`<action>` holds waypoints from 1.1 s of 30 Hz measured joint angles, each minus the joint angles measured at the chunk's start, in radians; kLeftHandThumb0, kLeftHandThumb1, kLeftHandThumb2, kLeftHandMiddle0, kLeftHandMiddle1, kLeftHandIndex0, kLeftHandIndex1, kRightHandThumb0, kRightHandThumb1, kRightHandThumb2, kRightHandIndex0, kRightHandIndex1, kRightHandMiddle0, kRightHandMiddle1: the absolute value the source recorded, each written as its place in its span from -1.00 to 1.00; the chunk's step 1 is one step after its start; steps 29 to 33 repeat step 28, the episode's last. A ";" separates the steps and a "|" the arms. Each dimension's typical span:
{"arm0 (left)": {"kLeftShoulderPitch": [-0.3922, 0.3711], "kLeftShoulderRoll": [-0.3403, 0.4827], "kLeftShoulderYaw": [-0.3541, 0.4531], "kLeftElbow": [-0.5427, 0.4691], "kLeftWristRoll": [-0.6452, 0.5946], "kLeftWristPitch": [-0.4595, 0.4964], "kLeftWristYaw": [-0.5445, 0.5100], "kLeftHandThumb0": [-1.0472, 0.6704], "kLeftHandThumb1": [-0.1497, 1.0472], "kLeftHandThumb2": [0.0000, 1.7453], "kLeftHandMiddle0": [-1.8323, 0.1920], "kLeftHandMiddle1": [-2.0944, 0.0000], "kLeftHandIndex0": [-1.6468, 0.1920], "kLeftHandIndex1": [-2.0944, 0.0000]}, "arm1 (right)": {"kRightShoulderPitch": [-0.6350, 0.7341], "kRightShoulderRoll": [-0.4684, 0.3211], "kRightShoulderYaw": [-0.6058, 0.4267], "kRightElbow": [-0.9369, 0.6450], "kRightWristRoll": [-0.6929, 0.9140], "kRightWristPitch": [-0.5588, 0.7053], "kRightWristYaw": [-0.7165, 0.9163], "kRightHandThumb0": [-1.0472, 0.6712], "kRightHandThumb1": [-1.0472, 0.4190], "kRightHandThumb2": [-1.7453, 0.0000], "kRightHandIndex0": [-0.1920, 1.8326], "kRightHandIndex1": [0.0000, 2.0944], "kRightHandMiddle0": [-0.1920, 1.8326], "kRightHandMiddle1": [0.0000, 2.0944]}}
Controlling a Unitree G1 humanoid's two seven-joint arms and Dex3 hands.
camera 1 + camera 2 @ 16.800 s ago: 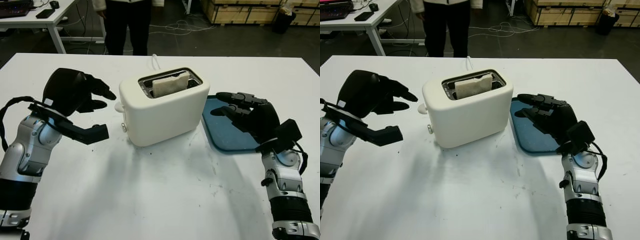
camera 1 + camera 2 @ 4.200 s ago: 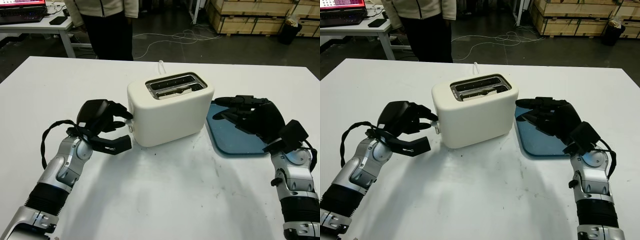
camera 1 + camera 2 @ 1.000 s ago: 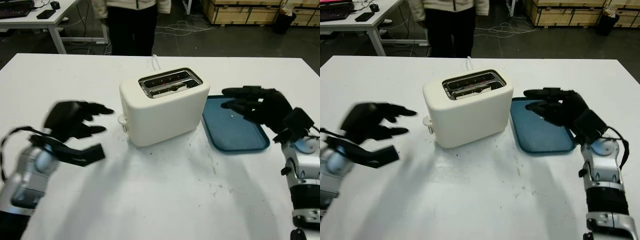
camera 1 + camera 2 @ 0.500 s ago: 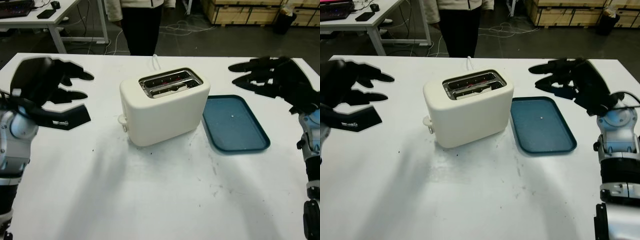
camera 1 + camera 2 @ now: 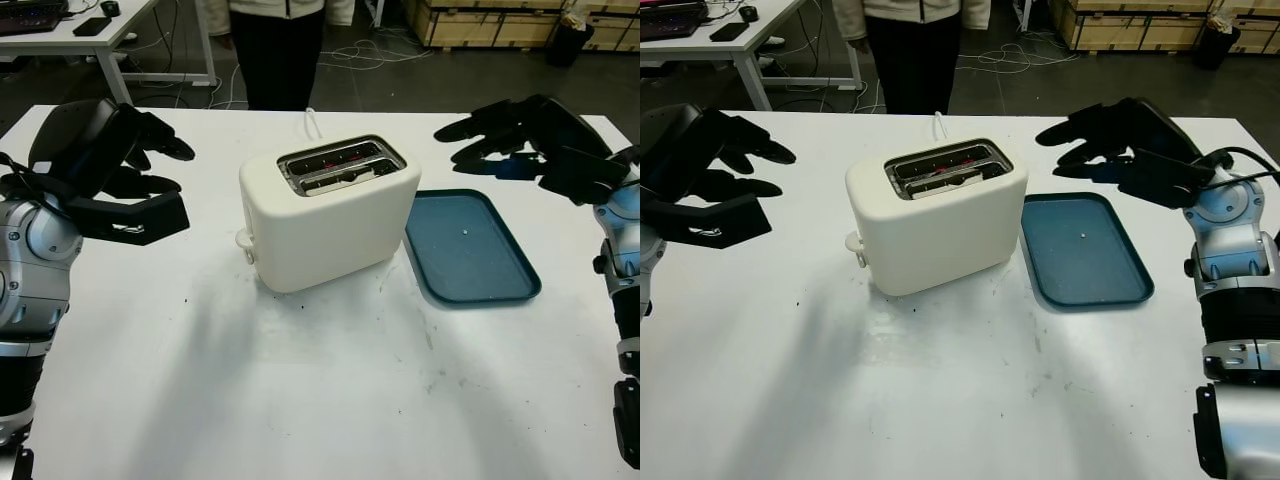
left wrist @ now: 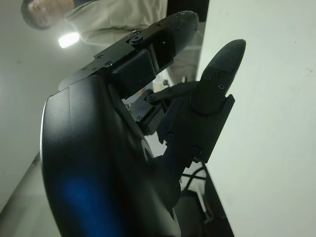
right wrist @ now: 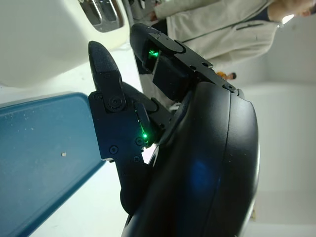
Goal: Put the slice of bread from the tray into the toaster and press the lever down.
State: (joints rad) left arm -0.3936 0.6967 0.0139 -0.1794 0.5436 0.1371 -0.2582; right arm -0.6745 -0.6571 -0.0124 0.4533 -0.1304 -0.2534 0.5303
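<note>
The cream toaster [image 5: 330, 215] stands mid-table, its slots glowing red inside. A pale edge of the bread slice [image 5: 345, 177] sits low in the near slot. The lever knob [image 5: 242, 240] is low on the toaster's left end. The blue tray [image 5: 468, 247] to its right holds nothing. My left hand [image 5: 165, 185] is open, raised above the table left of the toaster. My right hand [image 5: 470, 148] is open, held in the air over the tray's far end; the right wrist view shows the tray [image 7: 39, 148] beneath it.
A person [image 5: 280, 50] stands beyond the table's far edge. The toaster's white cable [image 5: 312, 122] runs off the back. Another table [image 5: 80, 30] with devices stands at the far left. Bare white tabletop [image 5: 320, 380] lies in front of the toaster.
Both hands have lifted a little higher above the table. The left hand drew away from the toaster's lever end; the right rose a little in the air. The toaster has not moved.
</note>
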 measured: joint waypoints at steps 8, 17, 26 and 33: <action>0.027 -0.011 -0.021 -0.015 0.024 0.036 -0.007 -0.21 0.41 -0.99 -0.14 0.28 -0.50 0.98 | 0.000 0.000 0.006 -0.017 -0.018 0.013 -0.012 -0.26 -0.72 1.00 0.20 -0.93 0.07 -1.00; 0.027 -0.041 -0.025 0.007 0.031 0.043 0.003 -0.19 0.41 -1.00 -0.14 0.29 -0.50 0.98 | 0.000 0.000 0.009 -0.018 -0.024 0.017 -0.019 -0.27 -0.73 1.00 0.21 -0.95 0.07 -1.00; 0.026 -0.057 -0.028 0.015 0.038 0.043 0.003 -0.20 0.40 -1.00 -0.14 0.28 -0.50 0.99 | 0.001 0.000 0.009 -0.020 -0.024 0.027 -0.019 -0.29 -0.74 1.00 0.20 -0.97 0.07 -1.00; 0.026 -0.059 -0.028 0.014 0.038 0.043 0.003 -0.20 0.40 -1.00 -0.14 0.28 -0.50 0.99 | 0.003 0.000 0.009 -0.024 -0.024 0.031 -0.019 -0.29 -0.73 1.00 0.21 -0.97 0.07 -1.00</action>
